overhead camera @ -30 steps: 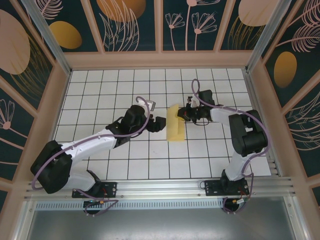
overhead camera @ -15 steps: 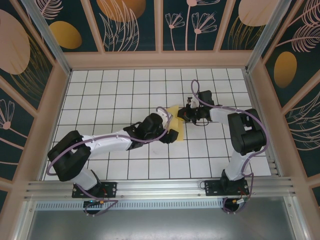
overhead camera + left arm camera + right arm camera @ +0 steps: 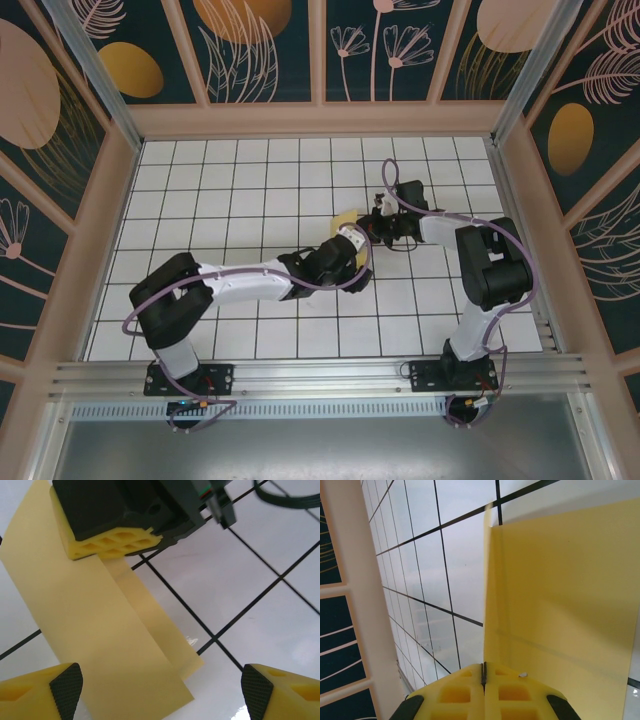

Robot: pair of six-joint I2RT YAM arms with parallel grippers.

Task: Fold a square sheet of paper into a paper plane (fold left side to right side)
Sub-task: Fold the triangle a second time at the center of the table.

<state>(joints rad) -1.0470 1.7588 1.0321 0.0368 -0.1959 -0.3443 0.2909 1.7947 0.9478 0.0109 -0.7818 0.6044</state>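
Two arms meet at the middle of the table [image 3: 200, 190]. The left arm [image 3: 240, 280] stretches low across the white grid from the near left, and the right arm [image 3: 470, 250] bends in from the near right.

Between them lies the paper [image 3: 344, 219], a yellow sheet doubled into a strip. From above, its long axis runs near to far, and most of it is hidden under the left wrist.

The right gripper [image 3: 373, 228] sits at the strip's far right end. Its own camera shows the fingers [image 3: 455, 695] clenched flat together on the paper's edge.

The left gripper [image 3: 162, 692] hangs directly over the near half, its fingers [image 3: 62, 685] spread wide to either side and holding nothing. Beneath it we see two layers, the upper one raised off the tiles, their long edges not quite matched.

We judge the left-to-right fold made but not yet pressed. The strip lies straight below the left fingers, so that arm is the one placed to come down and run along the long axis. The right arm pins the far end against sliding.
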